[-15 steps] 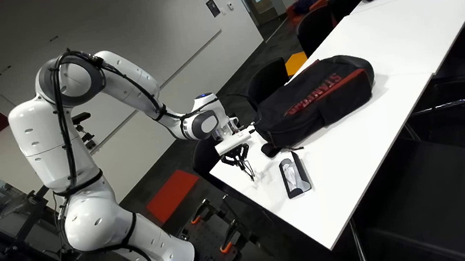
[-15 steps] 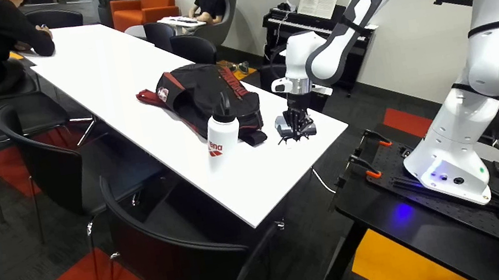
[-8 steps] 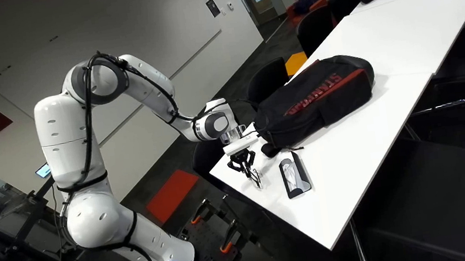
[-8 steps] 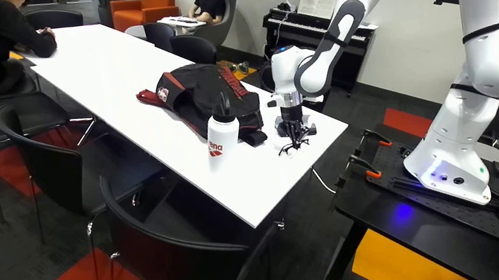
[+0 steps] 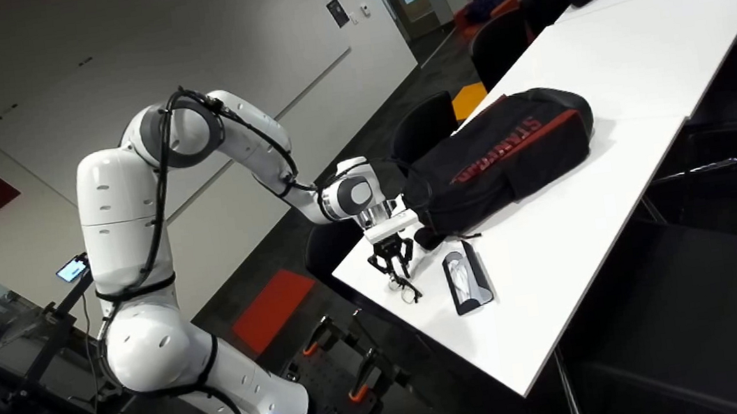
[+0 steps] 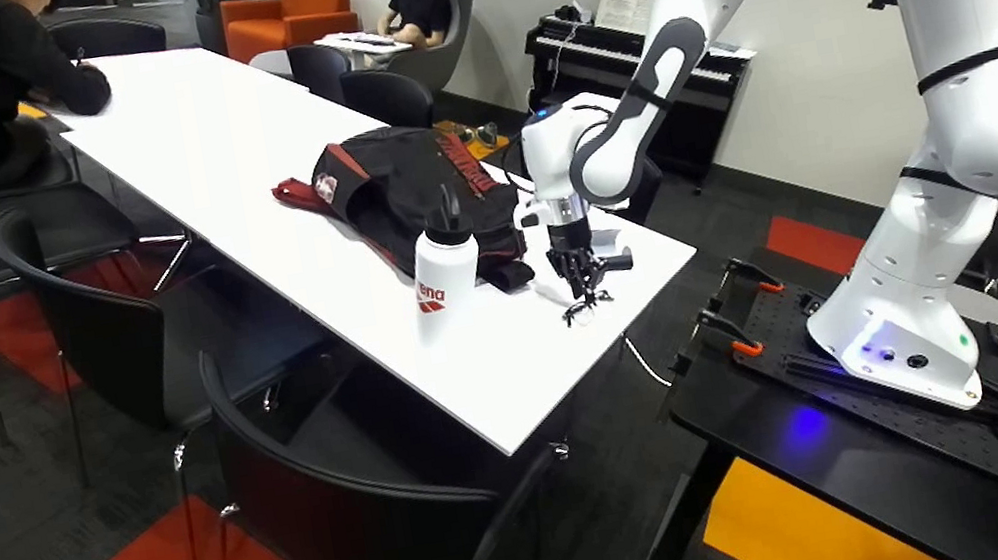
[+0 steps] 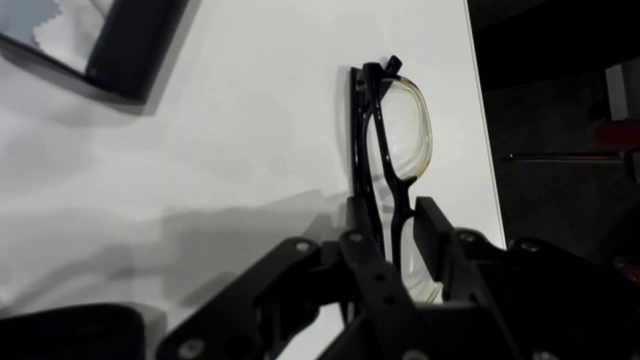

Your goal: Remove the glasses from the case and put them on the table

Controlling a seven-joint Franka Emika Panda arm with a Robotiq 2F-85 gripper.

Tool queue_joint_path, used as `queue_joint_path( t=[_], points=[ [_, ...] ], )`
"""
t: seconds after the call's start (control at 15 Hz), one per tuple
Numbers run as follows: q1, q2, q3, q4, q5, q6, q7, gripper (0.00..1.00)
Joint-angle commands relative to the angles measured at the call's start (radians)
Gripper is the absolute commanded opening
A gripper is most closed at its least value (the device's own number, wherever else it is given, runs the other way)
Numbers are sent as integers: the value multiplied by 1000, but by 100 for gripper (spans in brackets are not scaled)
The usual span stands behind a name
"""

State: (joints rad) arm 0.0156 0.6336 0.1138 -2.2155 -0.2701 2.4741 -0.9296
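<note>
One pair of folded glasses (image 7: pixel 399 192) sits at, or just over, the bench (image 5: pixel 540 291) near its edge, being released by my end effector (image 7: pixel 390 212), whose fingers stand only narrowly apart. Placing is the step in hand: I should finish letting go gently and rise straight. The case (image 7: pixel 135 52) and the black bag (image 5: pixel 500 159) lie near and could crowd a sideways exit.

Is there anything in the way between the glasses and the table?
Nothing I can see. The glasses are between the opening fingers with the white table right below, and the black case lies off to the side. I can't tell whether the glasses touch the table.
</note>
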Motion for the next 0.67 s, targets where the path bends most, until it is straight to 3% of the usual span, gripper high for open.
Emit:
queue_joint_path(
  t=[0.0,0.33,0.6],
  points=[
    [16,-11,-19,-4,-37,0,42,62],
    [-15,-140,-7,-131,-43,125,37,99],
    [-64,-296,9,-281,-17,283,7,100]
  ],
)
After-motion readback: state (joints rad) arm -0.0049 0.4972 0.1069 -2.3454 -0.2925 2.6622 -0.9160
